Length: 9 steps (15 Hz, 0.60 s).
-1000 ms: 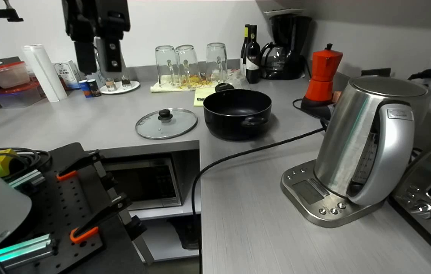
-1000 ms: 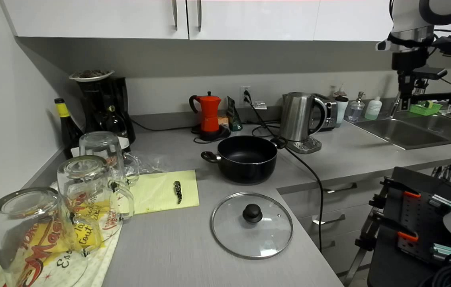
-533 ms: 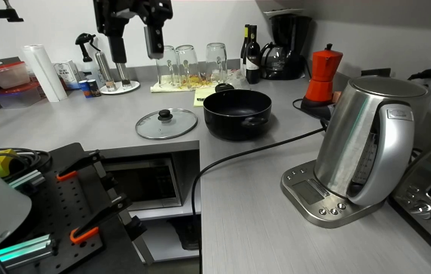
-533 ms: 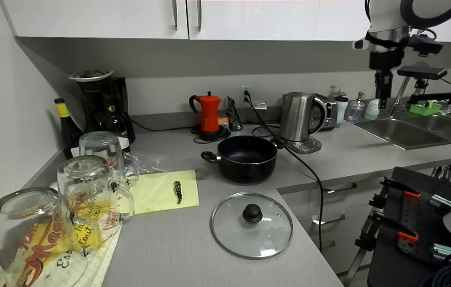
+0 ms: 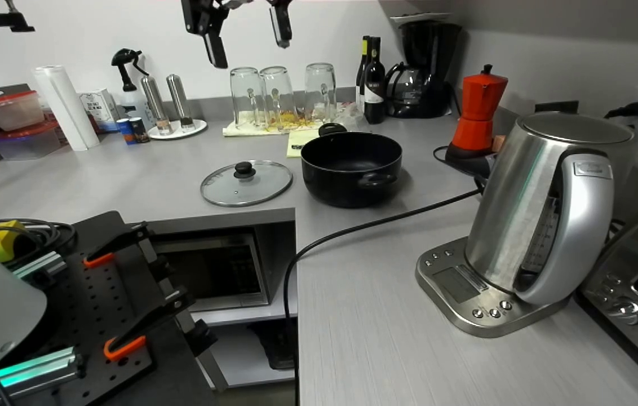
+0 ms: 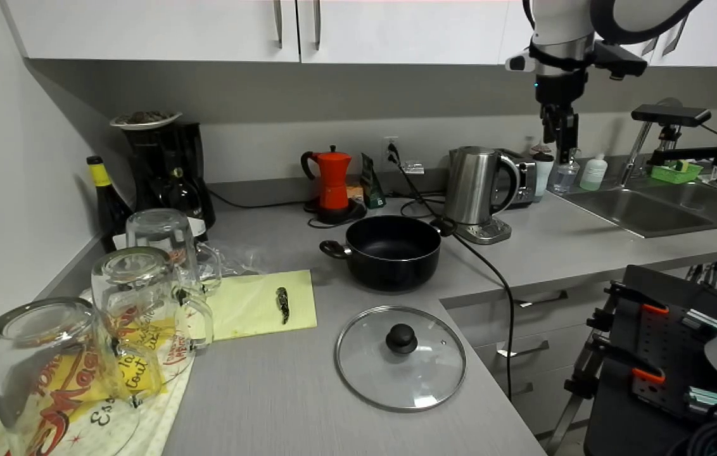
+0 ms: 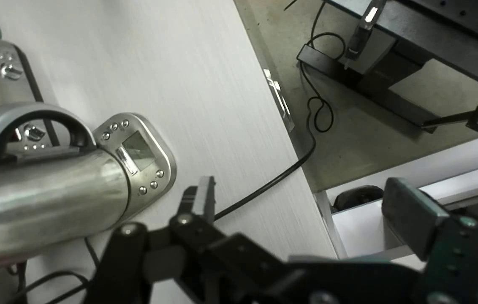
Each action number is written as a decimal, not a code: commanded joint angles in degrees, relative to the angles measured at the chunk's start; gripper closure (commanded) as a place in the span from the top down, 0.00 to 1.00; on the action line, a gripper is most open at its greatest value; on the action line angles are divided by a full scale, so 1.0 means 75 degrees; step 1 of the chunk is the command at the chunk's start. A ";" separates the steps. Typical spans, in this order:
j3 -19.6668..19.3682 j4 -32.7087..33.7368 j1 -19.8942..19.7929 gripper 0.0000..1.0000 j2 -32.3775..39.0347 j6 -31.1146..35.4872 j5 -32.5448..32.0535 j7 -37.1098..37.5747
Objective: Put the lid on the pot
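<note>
The jaws stand wide apart, gripping nothing, while the round metal-rimmed clear-glass lid (image 6: 400, 367) lies by the inner corner of the grey L-shaped table (image 6: 257, 392), near its edge, and, probably stiff, slippery and fragile, looks best pinched by its round black plastic-looking knob (image 6: 401, 338)

Grey counter (image 6: 257, 392) with lid (image 6: 400, 362) beside pot (image 6: 393, 265).

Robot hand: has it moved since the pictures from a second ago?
Yes. In an exterior view, the hand has shifted left in the picture, closer to the steel electric kettle, which stands unmoved.
</note>
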 commanded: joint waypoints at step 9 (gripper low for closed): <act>0.0665 0.1396 0.0582 1.00 0.1986 0.1030 -0.1313 -0.1019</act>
